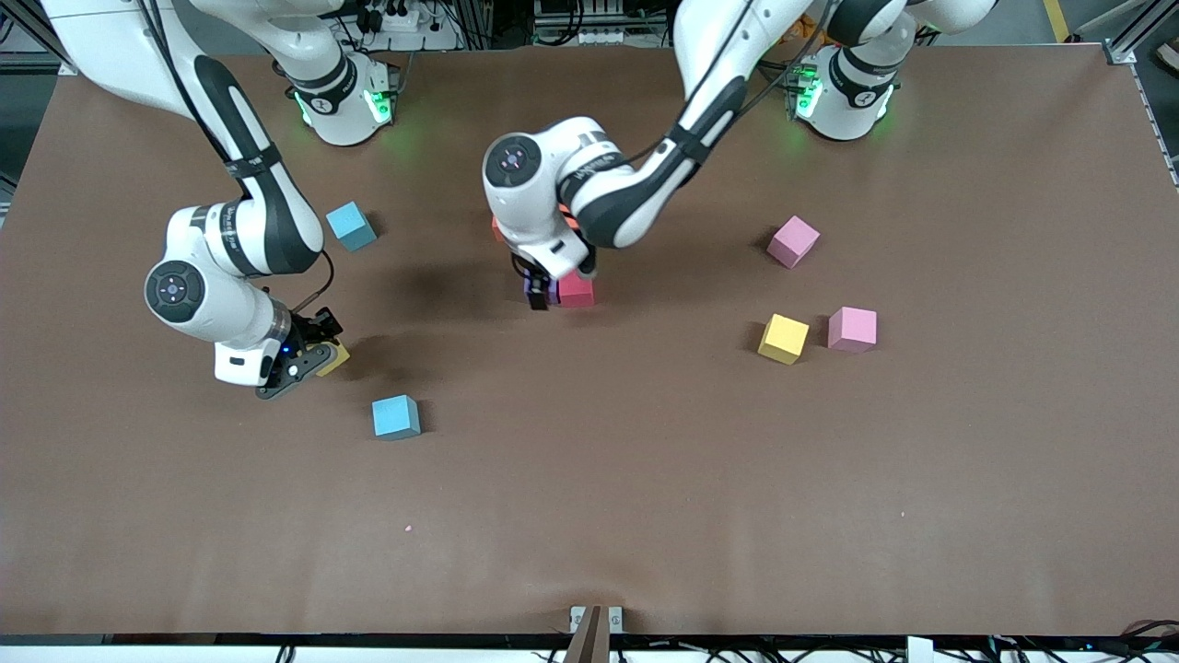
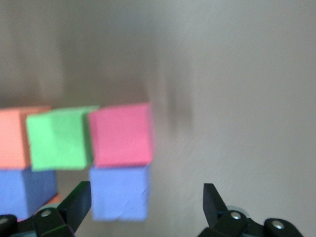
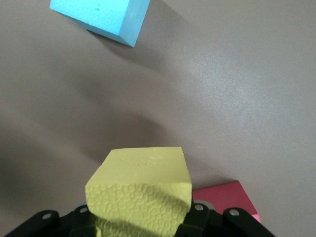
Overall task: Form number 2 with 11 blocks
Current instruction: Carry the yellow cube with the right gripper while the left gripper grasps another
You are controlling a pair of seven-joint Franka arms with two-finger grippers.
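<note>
The left gripper (image 2: 143, 202), mid-frame, is spread over the purple block (image 2: 120, 192); lift straight up. The right gripper (image 1: 309, 354), left of frame, pinches a yellow block (image 3: 140, 190).

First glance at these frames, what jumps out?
The left end effector hangs open over a cluster of foam cubes mid-table, where a red foam cube sits beside a green foam cube. The right end effector, toward the right arm's end of the table, is shut on a yellow foam cube.
</note>
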